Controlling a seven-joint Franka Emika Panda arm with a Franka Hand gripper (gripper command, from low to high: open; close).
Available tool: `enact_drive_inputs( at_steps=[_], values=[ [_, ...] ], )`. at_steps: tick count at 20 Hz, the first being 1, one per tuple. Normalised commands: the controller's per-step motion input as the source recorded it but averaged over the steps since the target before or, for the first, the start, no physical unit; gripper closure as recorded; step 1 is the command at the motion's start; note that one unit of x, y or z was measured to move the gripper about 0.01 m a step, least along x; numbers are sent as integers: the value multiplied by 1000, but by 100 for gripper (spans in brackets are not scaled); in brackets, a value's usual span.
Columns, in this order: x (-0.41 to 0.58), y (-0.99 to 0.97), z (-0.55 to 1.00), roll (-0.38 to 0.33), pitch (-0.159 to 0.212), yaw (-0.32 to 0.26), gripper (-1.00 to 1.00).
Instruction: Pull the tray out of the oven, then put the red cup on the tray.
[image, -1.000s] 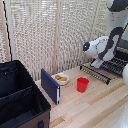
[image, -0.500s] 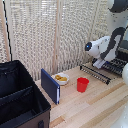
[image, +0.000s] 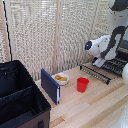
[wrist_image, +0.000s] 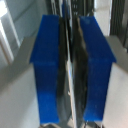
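The red cup (image: 82, 84) stands upright on the wooden table, near the middle. The oven (image: 123, 52) sits at the exterior view's right edge with its flap (image: 96, 74) folded down. The tray (image: 117, 65), a dark barred rack, shows at the oven's mouth above the flap. My gripper (image: 102, 62) reaches down onto the rack's front, well away from the cup. In the wrist view my gripper (wrist_image: 73, 30) has its blue pads (wrist_image: 47, 65) pressed almost together on a thin dark and silvery bar, which looks like the tray's front edge.
A white bowl of yellow food (image: 61, 78) sits behind the cup, beside an upright blue panel (image: 50, 86). A big black fabric case (image: 19, 97) fills the exterior view's left. A slatted blind backs the table (image: 95, 107).
The arm has barely shifted, a touch toward the exterior view's right. The cup, bowl and case have not moved.
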Motion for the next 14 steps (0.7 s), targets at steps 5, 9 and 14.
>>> enact_drive_inputs(
  at_steps=[5,9,14],
  values=[
    [-161,979,-74,0,0,0,100],
    [-96,973,-133,-14,0,-16,100],
    [11,410,-44,-4,15,-33,-100]
  ],
)
